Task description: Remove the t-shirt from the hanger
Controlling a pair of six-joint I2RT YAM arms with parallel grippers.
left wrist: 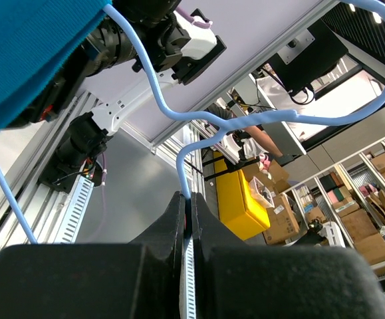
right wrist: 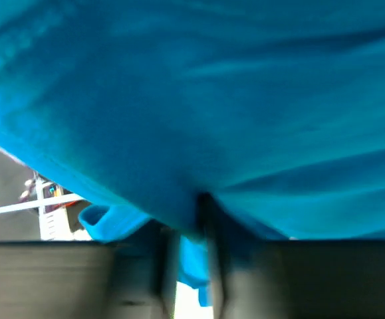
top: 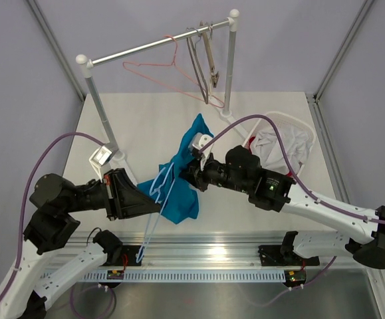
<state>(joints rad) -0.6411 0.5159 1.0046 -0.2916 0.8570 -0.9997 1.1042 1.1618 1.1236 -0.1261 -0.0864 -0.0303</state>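
the teal t-shirt (top: 179, 201) hangs bunched over the middle of the tabletop (top: 139, 113), between my two arms, still draped on the pale blue wire hanger (left wrist: 245, 119). whether its lower edge touches the surface i cannot tell. my right pincer (top: 191, 174) is clamped on a fold of the cloth at the shirt's right side; the right wrist view is blurred and almost filled with teal fabric pinched between the fingers. my left pincer (left wrist: 187, 199) is closed tight on the hanger's wire, with the hook curling above the fingertips. one long wire of the hanger runs down toward the near edge. behind stands a clothes rack (top: 159, 44) with a red wire hanger (top: 153, 70) and several darker hangers (top: 205, 66) on its rail. a white garment (top: 282, 141) lies at the right.
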